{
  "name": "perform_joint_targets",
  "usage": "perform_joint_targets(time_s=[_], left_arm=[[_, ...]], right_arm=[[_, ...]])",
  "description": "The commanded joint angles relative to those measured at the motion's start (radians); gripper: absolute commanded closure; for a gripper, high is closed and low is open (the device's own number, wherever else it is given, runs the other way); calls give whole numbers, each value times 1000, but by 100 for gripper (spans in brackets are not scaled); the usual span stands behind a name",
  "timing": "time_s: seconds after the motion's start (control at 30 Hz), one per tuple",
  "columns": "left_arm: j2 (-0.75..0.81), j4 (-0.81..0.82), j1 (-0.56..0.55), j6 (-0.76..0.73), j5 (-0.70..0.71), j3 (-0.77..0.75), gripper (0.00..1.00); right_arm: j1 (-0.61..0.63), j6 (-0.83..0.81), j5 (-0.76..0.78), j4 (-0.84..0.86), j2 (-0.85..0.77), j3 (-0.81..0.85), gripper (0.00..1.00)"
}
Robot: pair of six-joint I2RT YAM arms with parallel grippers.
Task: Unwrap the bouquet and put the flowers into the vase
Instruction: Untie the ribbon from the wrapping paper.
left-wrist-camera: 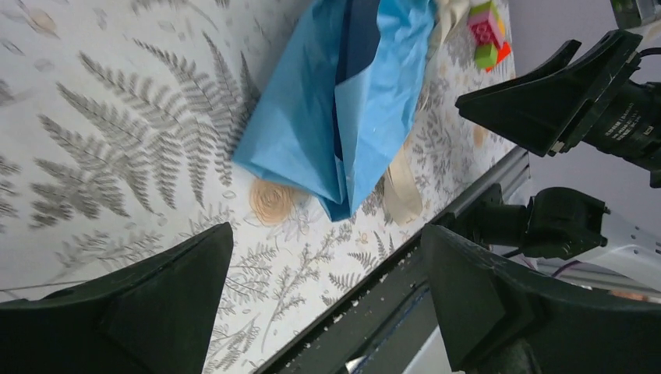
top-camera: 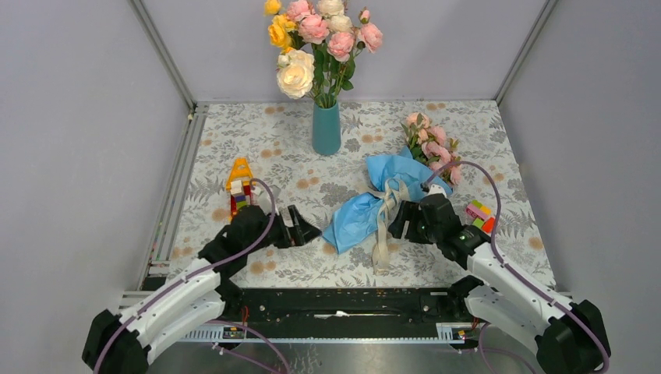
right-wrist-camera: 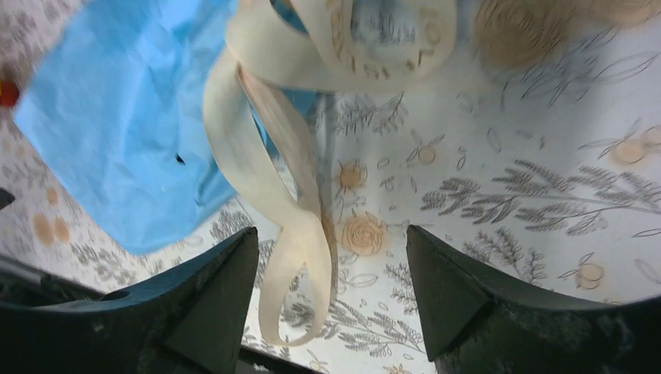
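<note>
The bouquet lies in the middle of the table: crinkled blue paper (top-camera: 360, 212) with the pink flowers (top-camera: 431, 143) sticking out at its far right end. A cream ribbon (top-camera: 383, 227) trails from the wrap toward the near edge. The teal vase (top-camera: 326, 129) stands at the back and holds a large yellow, cream and pink rose bunch. My left gripper (top-camera: 308, 227) is open just left of the paper's near tip (left-wrist-camera: 343, 101), touching nothing. My right gripper (right-wrist-camera: 331, 232) is open, and a loop of the ribbon (right-wrist-camera: 300, 234) lies just left of its fingers, not pinched.
A stack of toy bricks (top-camera: 240, 188) stands behind the left gripper. More coloured bricks (top-camera: 479, 216) lie right of the right gripper. The table's metal front rail (left-wrist-camera: 405, 296) runs along the near edge. Grey walls enclose the table on three sides.
</note>
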State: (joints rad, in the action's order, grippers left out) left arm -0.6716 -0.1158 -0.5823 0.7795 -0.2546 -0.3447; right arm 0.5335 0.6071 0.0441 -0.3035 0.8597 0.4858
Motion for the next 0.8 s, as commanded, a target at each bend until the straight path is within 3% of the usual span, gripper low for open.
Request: perform_joint_targets(time_s=[0.0, 0.1, 0.27, 0.77], left_arm=[[-87, 256, -86, 128, 78, 5, 3], [-174, 327, -114, 131, 69, -6, 7], [-302, 394, -147, 133, 74, -27, 17], [-498, 453, -207, 118, 124, -93, 44]], right_arm=[[-2, -7, -181, 81, 1, -66, 26], [28, 11, -198, 119, 30, -85, 30], [141, 36, -77, 74, 67, -67, 34], [231, 165, -54, 68, 78, -127, 43]])
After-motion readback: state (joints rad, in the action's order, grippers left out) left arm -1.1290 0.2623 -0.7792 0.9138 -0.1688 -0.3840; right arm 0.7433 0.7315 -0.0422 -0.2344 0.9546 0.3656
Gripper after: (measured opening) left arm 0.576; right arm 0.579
